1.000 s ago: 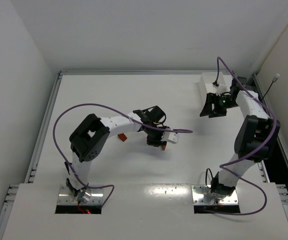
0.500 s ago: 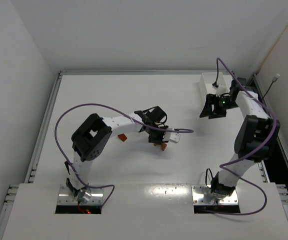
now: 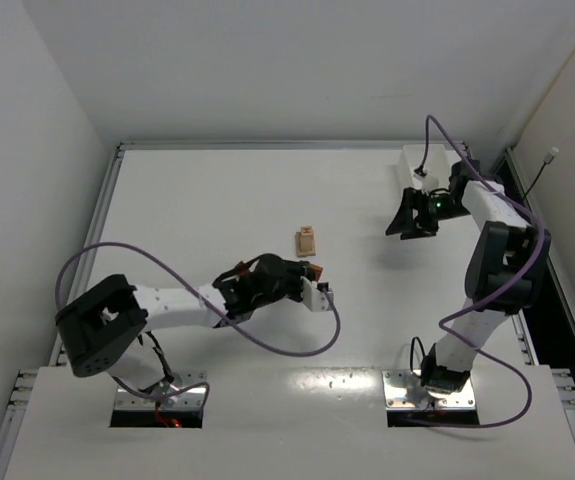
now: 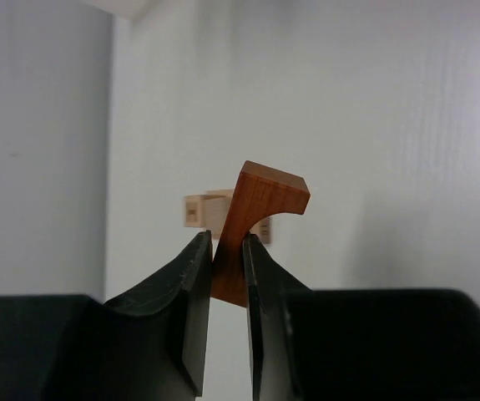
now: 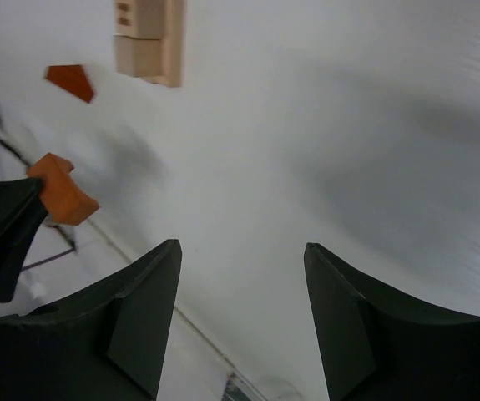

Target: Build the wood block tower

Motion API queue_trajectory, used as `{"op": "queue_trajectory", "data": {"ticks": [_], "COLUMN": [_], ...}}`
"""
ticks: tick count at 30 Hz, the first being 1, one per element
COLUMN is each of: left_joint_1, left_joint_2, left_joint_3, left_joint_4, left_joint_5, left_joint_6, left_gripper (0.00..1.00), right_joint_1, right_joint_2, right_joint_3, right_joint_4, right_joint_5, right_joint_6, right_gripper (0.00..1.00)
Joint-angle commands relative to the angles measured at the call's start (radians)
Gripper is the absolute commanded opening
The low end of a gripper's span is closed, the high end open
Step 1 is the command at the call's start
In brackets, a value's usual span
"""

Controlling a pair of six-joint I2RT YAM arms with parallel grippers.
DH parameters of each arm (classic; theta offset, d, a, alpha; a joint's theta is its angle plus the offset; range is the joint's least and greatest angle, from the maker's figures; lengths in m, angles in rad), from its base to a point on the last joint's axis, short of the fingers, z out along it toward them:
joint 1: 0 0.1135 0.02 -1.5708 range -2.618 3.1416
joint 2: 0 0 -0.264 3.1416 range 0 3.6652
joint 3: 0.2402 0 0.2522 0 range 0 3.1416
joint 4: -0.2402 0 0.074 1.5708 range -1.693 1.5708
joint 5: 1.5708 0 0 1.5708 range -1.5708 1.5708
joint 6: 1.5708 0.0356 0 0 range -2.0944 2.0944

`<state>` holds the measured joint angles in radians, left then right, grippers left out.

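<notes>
The wood block tower is a small stack of pale tan pieces mid-table, also seen in the right wrist view and behind the left jaws. My left gripper sits just in front of it, shut on a reddish-brown arch block, which sticks up from the jaws. A reddish-brown wedge lies on the table near the tower. My right gripper hovers to the tower's right, open, with nothing between its fingers.
A white rectangular bin stands at the back right, just behind the right gripper. The left arm lies low across the near left of the table, its purple cable looping in front. Raised rails edge the table.
The left arm has drawn up and back towards the near edge, uncovering the tan stack, and its jaws have closed on the arch block. The right gripper has shifted slightly left.
</notes>
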<state>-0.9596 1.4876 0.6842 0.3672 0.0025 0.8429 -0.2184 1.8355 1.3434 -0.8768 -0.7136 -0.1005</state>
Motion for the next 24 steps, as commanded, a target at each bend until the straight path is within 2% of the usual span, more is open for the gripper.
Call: {"op": "queue_trajectory", "data": {"ticks": [1, 5, 6, 9, 11, 12, 13, 15, 19, 24], "left_joint_1": [-0.027, -0.063, -0.064, -0.097, -0.111, -0.129, -0.130, -0.162, -0.183, -0.183], "left_joint_2": [-0.076, -0.164, -0.193, -0.234, -0.244, -0.257, -0.271, -0.282, -0.282, -0.282], "left_joint_3": [-0.112, -0.240, -0.273, -0.345, -0.357, -0.357, -0.368, -0.377, -0.377, -0.388], "left_joint_4": [0.446, 0.623, 0.726, 0.795, 0.811, 0.829, 0.840, 0.851, 0.860, 0.885], "left_joint_5": [-0.180, -0.167, -0.153, -0.121, -0.121, -0.121, -0.108, -0.098, -0.079, -0.050], "left_joint_6": [0.097, 0.191, 0.212, 0.272, 0.272, 0.281, 0.282, 0.291, 0.300, 0.314], "left_gripper": [0.00, 0.00, 0.00, 0.00, 0.00, 0.00, 0.00, 0.00, 0.00, 0.00], "right_joint_1": [0.037, 0.108, 0.125, 0.186, 0.224, 0.235, 0.261, 0.286, 0.341, 0.410], "right_joint_2": [0.002, 0.011, 0.011, 0.021, 0.021, 0.021, 0.021, 0.021, -0.011, -0.036], "right_joint_3": [0.027, 0.016, 0.016, 0.025, 0.025, 0.001, -0.012, -0.036, -0.027, -0.038], "right_joint_4": [-0.019, -0.031, -0.031, 0.017, 0.077, 0.169, 0.227, 0.384, 0.409, 0.460], "right_joint_5": [-0.282, -0.521, -0.600, -0.723, -0.767, -0.811, -0.864, -0.882, -0.882, -0.882], "right_joint_6": [0.008, -0.022, -0.022, -0.021, 0.049, 0.091, 0.198, 0.318, 0.340, 0.406], "right_gripper": [0.58, 0.55, 0.55, 0.47, 0.43, 0.40, 0.39, 0.36, 0.31, 0.31]}}
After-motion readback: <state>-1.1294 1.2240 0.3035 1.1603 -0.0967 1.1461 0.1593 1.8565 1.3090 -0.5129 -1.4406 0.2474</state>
